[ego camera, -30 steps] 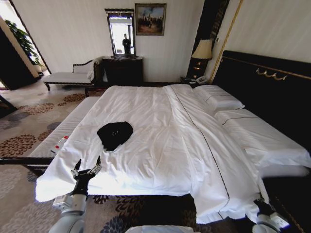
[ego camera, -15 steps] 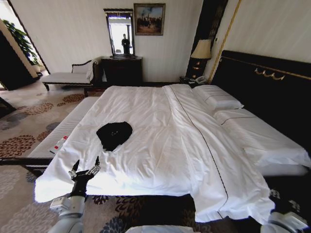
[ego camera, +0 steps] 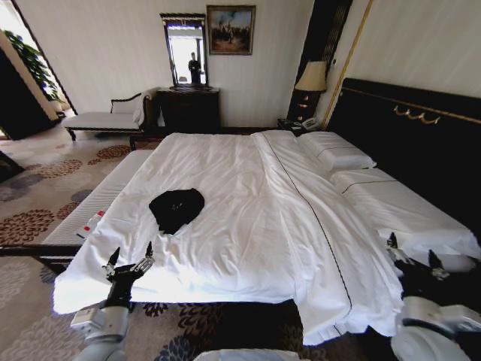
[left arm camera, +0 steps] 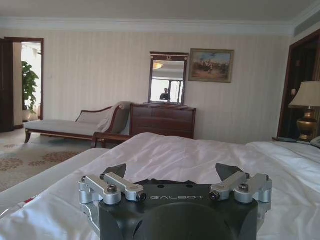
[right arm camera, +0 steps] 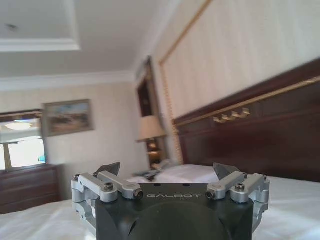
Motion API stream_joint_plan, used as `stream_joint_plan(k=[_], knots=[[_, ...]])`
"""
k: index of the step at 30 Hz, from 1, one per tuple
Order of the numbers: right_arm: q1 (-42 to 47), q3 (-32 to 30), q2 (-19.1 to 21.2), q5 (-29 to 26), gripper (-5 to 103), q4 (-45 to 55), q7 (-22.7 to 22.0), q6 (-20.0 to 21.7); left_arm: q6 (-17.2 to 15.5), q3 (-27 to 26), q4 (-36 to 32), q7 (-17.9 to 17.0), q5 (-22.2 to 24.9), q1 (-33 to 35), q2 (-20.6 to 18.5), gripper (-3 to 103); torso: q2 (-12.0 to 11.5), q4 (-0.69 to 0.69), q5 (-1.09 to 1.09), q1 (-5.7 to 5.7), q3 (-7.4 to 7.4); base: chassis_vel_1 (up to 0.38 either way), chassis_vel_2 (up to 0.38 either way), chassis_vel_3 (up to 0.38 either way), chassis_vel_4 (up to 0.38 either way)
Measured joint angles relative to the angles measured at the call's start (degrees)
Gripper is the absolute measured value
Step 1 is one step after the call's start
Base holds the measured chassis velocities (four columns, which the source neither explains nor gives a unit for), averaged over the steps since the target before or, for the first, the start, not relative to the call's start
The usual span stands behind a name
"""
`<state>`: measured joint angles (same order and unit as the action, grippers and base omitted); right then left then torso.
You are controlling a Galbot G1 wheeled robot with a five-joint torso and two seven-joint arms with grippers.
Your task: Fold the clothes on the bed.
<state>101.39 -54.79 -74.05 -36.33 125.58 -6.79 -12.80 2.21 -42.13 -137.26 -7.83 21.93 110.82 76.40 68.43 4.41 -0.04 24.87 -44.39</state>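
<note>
Head view shows our left claw point(ego camera: 128, 262) and right claw point(ego camera: 412, 253), both spread wide and empty, at the bed's point(ego camera: 248, 226) near edge. Beyond the left claw, the crumpled black T-shirt point(ego camera: 176, 207) lies on the duvet, with no clear long axis.

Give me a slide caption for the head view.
Both open grippers, left gripper and right gripper, raised at the white bed, crumpled black T-shirt untouched.

A: Any lettering to read here?
B: "GALBOT", in pale capitals on the dark body of the left end effector point(left arm camera: 177, 172).
A: Elsewhere?
B: The same word on the right end effector point(right arm camera: 170, 171).
</note>
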Motion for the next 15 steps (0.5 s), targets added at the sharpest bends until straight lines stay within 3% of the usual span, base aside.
stream_joint_plan(k=[2,3,6,10,15], knots=[[-0.51,2.17,1.01,2.39,100,-0.78,6.33,-2.14,0.00,0.24,-1.49,2.67,-0.15,1.03,0.20,100,0.00,0.00,0.00,0.00,0.00,0.000,0.000,0.000,0.000],[-0.51,2.17,1.01,2.39,100,-0.78,6.33,-2.14,0.00,0.24,-1.49,2.67,-0.15,1.03,0.20,100,0.00,0.00,0.00,0.00,0.00,0.000,0.000,0.000,0.000],[-0.56,3.20,2.55,5.94,100,-2.08,12.77,-4.15,1.22,1.31,-2.43,6.32,-0.83,2.27,0.60,100,0.00,0.00,0.00,0.00,0.00,0.000,0.000,0.000,0.000],[0.20,3.40,3.30,8.79,100,-1.96,15.68,-4.20,2.61,2.20,-3.19,9.58,-1.70,2.77,0.91,100,0.00,0.00,0.00,0.00,0.00,0.000,0.000,0.000,0.000],[1.84,3.96,4.05,7.17,100,-0.32,17.92,-1.53,3.18,1.95,-4.01,11.46,-1.33,2.35,0.80,100,0.00,0.01,0.00,0.00,0.00,0.000,0.000,0.000,0.000]])
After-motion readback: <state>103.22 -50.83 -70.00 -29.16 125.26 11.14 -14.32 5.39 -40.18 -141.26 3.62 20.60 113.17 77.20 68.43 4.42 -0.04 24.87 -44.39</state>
